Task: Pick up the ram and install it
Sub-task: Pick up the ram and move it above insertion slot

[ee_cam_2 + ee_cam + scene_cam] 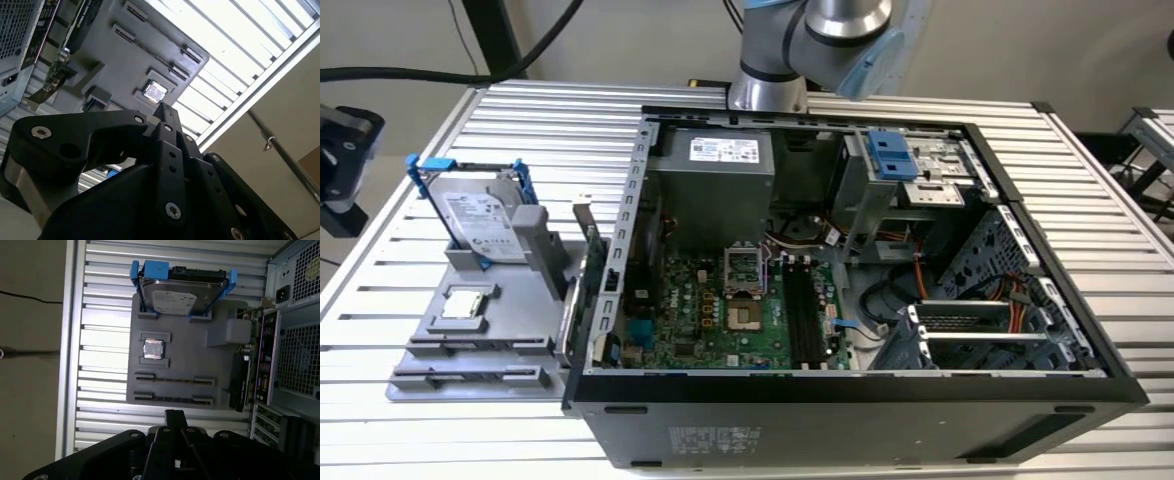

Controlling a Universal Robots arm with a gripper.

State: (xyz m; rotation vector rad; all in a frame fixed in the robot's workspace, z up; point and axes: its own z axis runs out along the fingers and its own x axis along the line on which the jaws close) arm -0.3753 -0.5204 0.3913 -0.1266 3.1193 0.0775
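My gripper hangs high above the table, outside the computer case, with its black fingers pressed together and nothing between them. Below it lies the grey parts holder, and the fingertips are nearest the holder's two long slots. Each slot shows a thin dark line between its end clips. I cannot tell whether the ram stands in one of them. In the exterior view the open case shows the motherboard's long black memory slots. I cannot tell there whether a stick sits in them.
On the holder stand a silver hard drive in a blue frame and a small square processor chip. A green expansion card stands upright between holder and case. The arm rises behind the case. The slatted table's edge is close by.
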